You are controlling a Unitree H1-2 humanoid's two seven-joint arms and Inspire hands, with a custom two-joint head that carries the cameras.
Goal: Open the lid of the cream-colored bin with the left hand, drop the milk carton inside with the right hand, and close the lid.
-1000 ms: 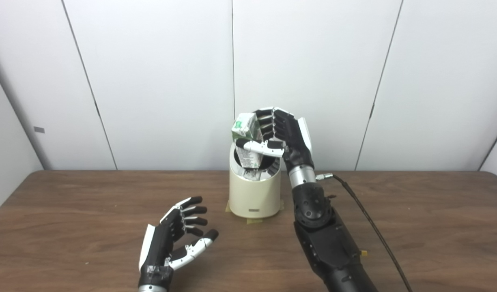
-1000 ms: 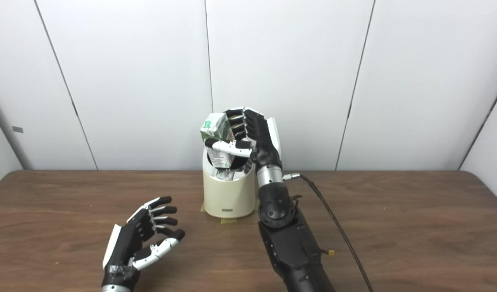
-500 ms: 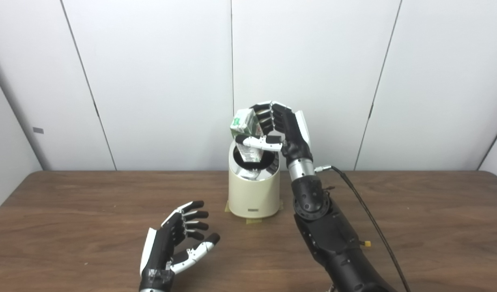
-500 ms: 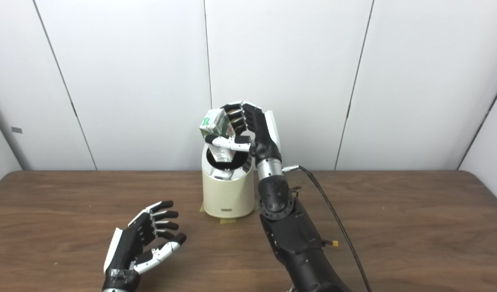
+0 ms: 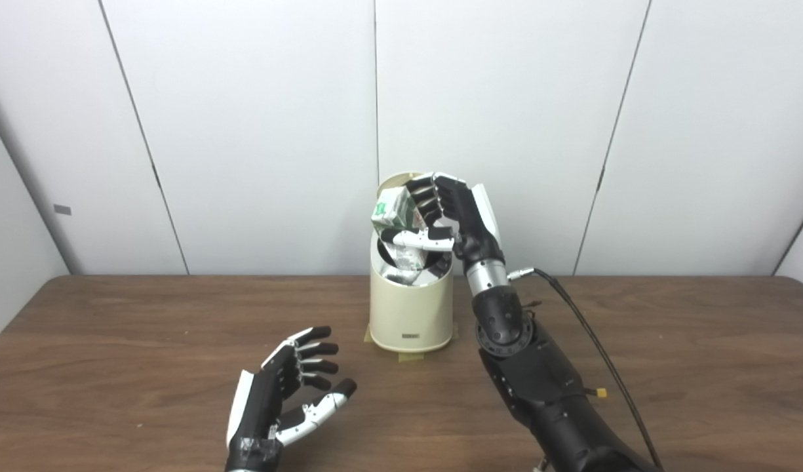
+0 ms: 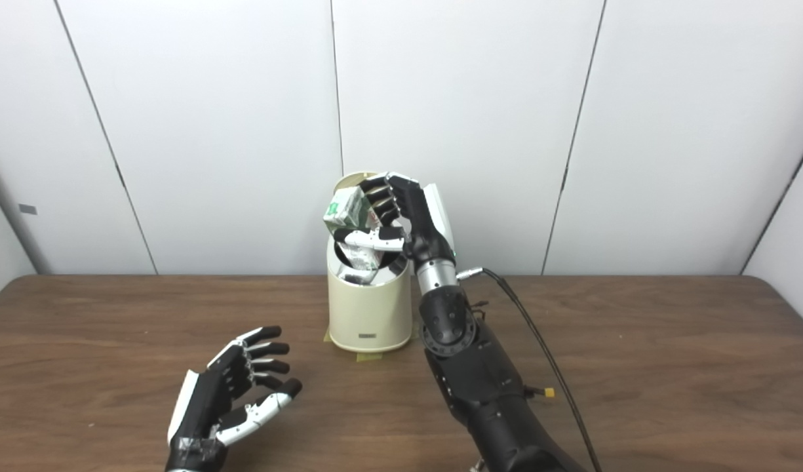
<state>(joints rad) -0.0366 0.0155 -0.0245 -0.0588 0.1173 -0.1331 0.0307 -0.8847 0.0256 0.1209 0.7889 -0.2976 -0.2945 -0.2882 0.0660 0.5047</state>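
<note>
The cream-colored bin (image 5: 411,314) stands on tape at the back middle of the table. Its lid (image 5: 396,181) is up behind the opening, mostly hidden by the carton and fingers. My right hand (image 5: 455,213) is shut on the green and white milk carton (image 5: 393,219), holding it tilted directly over the bin's mouth with its lower end dipping into the shiny rim. My left hand (image 5: 284,392) rests open near the table's front, left of the bin, fingers spread and holding nothing.
A black cable (image 5: 591,341) runs from my right wrist down across the wooden table (image 5: 670,367). White wall panels stand close behind the bin. Yellow tape (image 5: 411,354) marks the bin's foot.
The right hand has lowered the carton slightly toward the bin's mouth and the forearm has shifted a little right. The lid's top now shows above the carton. The left hand has barely moved.
</note>
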